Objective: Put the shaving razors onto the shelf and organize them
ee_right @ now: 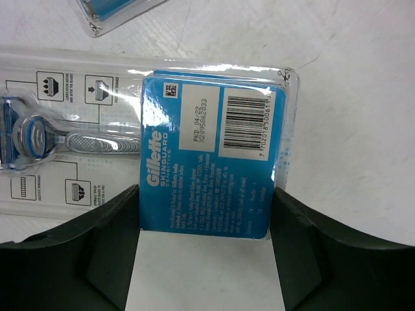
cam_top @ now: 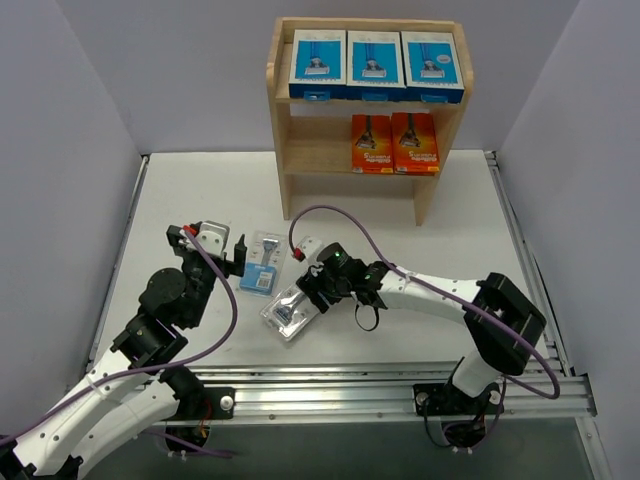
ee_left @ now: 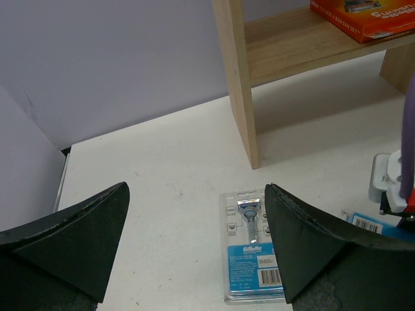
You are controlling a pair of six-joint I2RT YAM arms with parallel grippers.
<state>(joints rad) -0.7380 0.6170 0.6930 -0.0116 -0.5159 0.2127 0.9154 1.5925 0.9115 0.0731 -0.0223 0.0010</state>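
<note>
The shelf (cam_top: 279,120) stands at the back with three blue-and-white razor boxes (cam_top: 374,62) on its top tier and two orange boxes (cam_top: 392,143) on the middle tier. Two clear blister razor packs lie on the table. My right gripper (cam_top: 305,293) has its fingers pressed against both side edges of the near pack (cam_top: 288,312), at its blue label end (ee_right: 207,162). The other pack (cam_top: 262,263) lies flat just right of my left gripper (cam_top: 215,240), which is open and holds nothing; in the left wrist view this pack (ee_left: 254,249) sits by the right finger (ee_left: 305,246).
The shelf's side panel (ee_left: 237,78) rises beyond the left gripper. A purple cable (cam_top: 350,225) loops over the right arm. Grey walls close in the table on the left and right. A corner of the second pack (ee_right: 107,10) shows at the top of the right wrist view.
</note>
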